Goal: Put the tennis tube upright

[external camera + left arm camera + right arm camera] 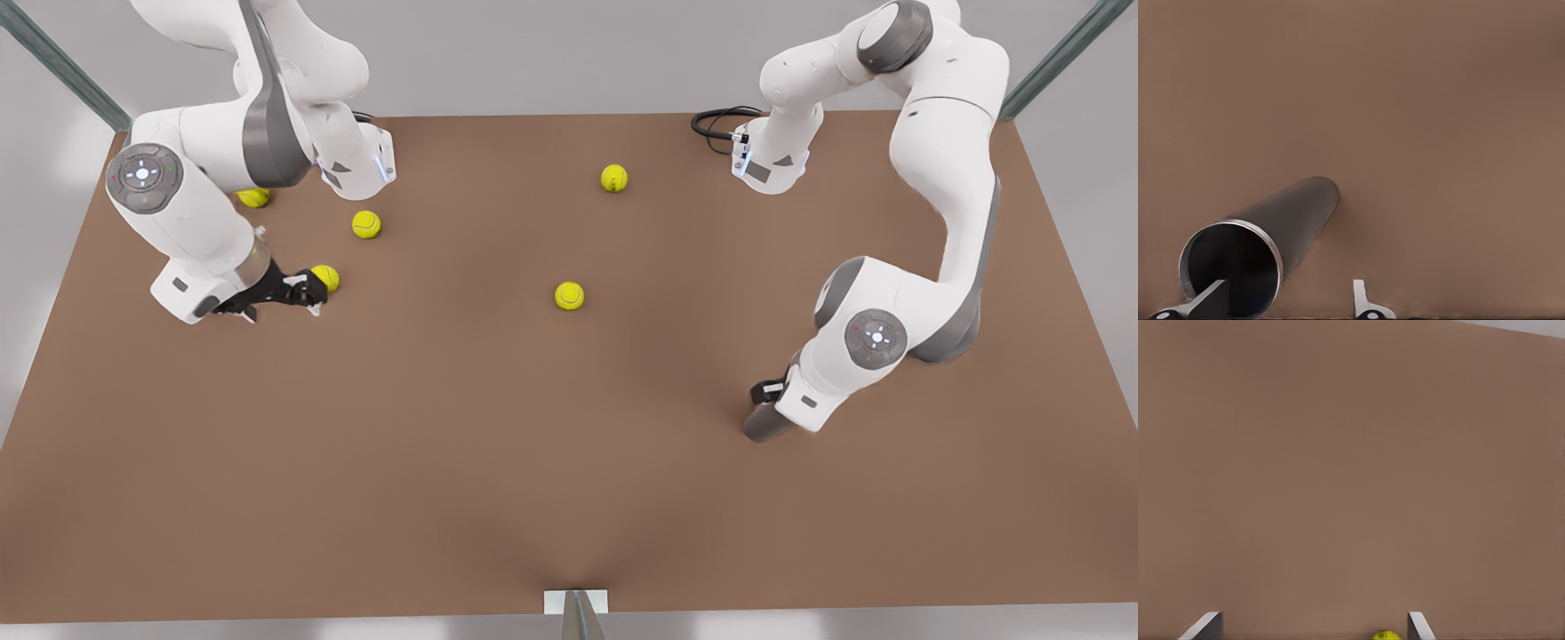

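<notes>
The tennis tube (1288, 223) stands upright on the brown table (498, 444), its silvery-rimmed open mouth turned toward the left wrist camera and its dark grey body running down to the bare surface. In the front view, the tennis tube (763, 425) is mostly hidden under the arm on that view's right, with only a grey end poking out below the wrist, toward the near right part of the table. The left gripper (1288, 303) straddles the tube's rim: one finger sits inside the open mouth and the other outside, with a clear gap between that finger and the wall, so its jaws are spread and grip nothing. The right gripper (298, 293) is low over the table on the front view's left, its fingers wide apart, with a tennis ball (326, 277) just beside its tip; that same ball (1386, 635) peeks up between the fingers in the right wrist view. Four more balls lie scattered farther off: one (365, 224) near the right arm base, one (253, 197) half tucked behind the arm, one (613, 178) toward the far middle, and one (569, 295) near the centre.
</notes>
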